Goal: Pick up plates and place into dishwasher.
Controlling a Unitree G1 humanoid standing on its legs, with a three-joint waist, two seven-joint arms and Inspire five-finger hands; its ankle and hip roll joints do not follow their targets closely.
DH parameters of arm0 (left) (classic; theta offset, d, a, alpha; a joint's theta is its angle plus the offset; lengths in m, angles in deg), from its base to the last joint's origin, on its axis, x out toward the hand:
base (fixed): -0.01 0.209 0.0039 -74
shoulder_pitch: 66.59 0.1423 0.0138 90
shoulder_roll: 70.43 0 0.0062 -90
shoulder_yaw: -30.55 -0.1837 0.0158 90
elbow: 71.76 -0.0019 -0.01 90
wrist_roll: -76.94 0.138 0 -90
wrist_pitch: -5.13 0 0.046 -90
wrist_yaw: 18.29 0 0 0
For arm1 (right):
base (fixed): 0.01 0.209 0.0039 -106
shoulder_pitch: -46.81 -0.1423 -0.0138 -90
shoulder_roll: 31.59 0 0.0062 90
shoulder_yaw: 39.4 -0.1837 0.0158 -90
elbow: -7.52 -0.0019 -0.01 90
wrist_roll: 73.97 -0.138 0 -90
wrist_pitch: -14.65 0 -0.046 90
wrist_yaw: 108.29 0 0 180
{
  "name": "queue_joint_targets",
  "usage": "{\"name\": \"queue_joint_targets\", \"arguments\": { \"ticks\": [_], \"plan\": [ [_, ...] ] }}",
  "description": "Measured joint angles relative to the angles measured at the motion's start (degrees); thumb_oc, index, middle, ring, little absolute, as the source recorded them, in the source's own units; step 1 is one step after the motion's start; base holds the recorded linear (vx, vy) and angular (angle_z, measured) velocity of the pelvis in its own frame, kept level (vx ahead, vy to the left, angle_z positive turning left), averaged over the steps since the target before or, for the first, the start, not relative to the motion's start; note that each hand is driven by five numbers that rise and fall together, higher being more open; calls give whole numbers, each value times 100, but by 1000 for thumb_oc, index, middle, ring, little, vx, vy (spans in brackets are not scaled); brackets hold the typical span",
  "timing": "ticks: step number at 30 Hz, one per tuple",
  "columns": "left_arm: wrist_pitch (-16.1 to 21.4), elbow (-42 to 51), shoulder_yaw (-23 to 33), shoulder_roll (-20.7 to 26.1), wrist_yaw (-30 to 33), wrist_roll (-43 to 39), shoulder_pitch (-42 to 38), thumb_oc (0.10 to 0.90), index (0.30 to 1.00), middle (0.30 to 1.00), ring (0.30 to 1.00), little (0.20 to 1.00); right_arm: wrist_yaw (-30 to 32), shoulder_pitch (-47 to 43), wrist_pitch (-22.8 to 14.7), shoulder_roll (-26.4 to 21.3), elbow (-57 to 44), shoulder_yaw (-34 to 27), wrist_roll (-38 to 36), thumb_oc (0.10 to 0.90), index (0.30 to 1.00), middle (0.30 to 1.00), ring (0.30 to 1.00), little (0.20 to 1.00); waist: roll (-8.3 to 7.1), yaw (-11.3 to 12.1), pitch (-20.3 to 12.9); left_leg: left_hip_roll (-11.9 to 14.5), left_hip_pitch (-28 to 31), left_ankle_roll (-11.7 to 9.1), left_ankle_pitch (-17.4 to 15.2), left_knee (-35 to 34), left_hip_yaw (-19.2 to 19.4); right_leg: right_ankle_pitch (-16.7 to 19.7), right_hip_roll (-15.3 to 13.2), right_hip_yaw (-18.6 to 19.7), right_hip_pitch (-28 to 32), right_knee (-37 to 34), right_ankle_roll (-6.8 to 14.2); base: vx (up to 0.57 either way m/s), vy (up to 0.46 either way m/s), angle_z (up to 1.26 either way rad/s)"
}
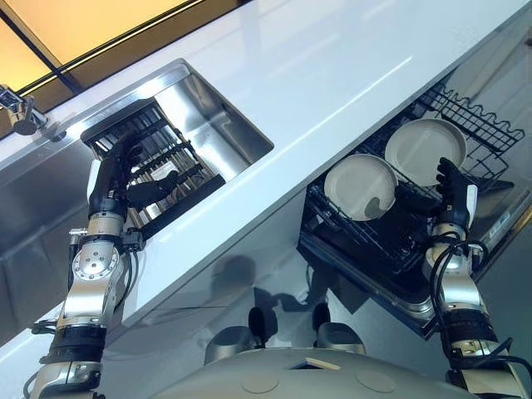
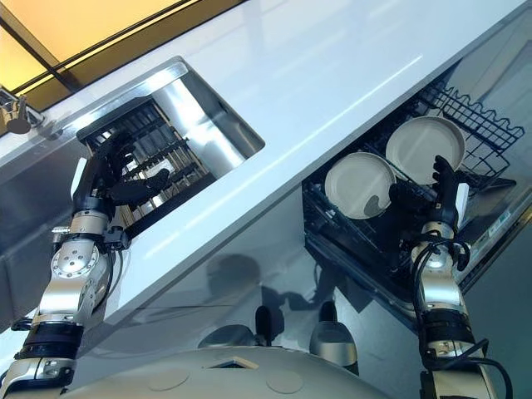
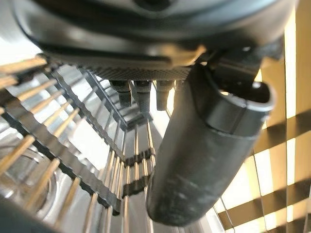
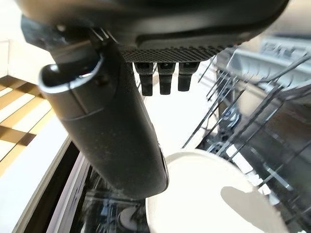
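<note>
Two white plates lie nearly flat side by side in the dishwasher's lower rack (image 1: 486, 125): one nearer me (image 1: 360, 186), one further back (image 1: 424, 150). My right hand (image 1: 451, 193) hovers just beside them, open, holding nothing; its wrist view shows the thumb (image 4: 112, 126) over the rim of a white plate (image 4: 204, 194). My left hand (image 1: 116, 179) is over the dark drying rack (image 1: 179, 162) inside the steel sink (image 1: 216, 125), fingers spread and open, with nothing in it. In the left wrist view the rack's tines (image 3: 73, 131) lie just past the thumb (image 3: 204, 160).
A long white counter (image 1: 332, 75) runs between the sink and the open dishwasher. A tap (image 1: 21, 112) stands at the sink's far left. The pulled-out dishwasher rack has wire tines around the plates.
</note>
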Motion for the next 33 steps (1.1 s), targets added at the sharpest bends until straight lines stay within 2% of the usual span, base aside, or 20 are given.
{"name": "queue_joint_targets", "arguments": {
  "ticks": [5,8,12,15,19,23,26,29,33],
  "plan": [
    [12,-146,-1,-1,-9,-54,-4,800,900,900,900,900,-4,66,-35,12,1,-202,-820,800,900,900,900,900,-36,-98,0,2,54,3,-25,-6,82,13,8,121,-3,-1,18,69,5,-11],
    [14,-228,-27,-1,60,-149,-62,800,900,900,900,900,154,81,-198,13,26,-313,-1313,800,900,900,900,900,-37,-141,0,0,44,6,-28,-7,112,24,6,144,-25,-1,22,4,-13,-6],
    [30,-375,-219,2,285,-224,-323,800,900,900,900,900,654,-4,-321,-16,338,-328,-1320,800,900,900,900,900,-43,-135,-6,1,8,6,-28,-7,111,27,5,139,-53,-1,21,0,0,0],
    [53,-379,-248,4,437,-238,-417,800,900,900,900,900,777,-186,-266,-55,770,-328,-1411,800,900,900,900,900,-47,-132,-14,0,-103,11,-15,14,114,55,4,144,-165,1,16,-57,-41,-2],
    [54,-406,-289,5,539,-261,-478,800,900,900,900,900,414,-354,-80,-120,1502,-308,-1939,800,900,900,900,900,-52,-112,-10,3,-192,11,-6,18,97,60,-1,113,-240,1,14,-74,-49,2],
    [56,-407,-382,70,692,-343,-711,800,900,900,900,900,162,-416,23,-135,1902,-205,-2096,800,900,900,900,900,-63,-49,21,23,-422,9,63,19,53,93,-8,50,-434,2,9,-159,-92,9],
    [93,-400,-419,360,739,-489,-1035,800,900,900,900,900,32,-698,20,-164,2140,-80,-2350,800,900,900,900,900,-80,-31,314,42,-616,-3,162,19,2,166,2,-44,-588,2,-14,-108,-82,14],
    [116,-392,-420,593,822,-521,-1405,800,900,900,900,900,-173,-977,6,-183,2319,-26,-2577,800,900,900,900,900,-63,94,724,70,-668,-46,218,19,-17,221,51,-65,-635,1,-53,-42,-55,4],
    [111,-347,-410,901,879,-624,-1461,800,900,900,900,900,-666,-989,-212,-260,2330,-115,-3269,800,900,900,900,900,-39,73,846,101,-863,-88,281,20,-138,241,88,-174,-780,2,-83,-27,-28,10]
  ]
}}
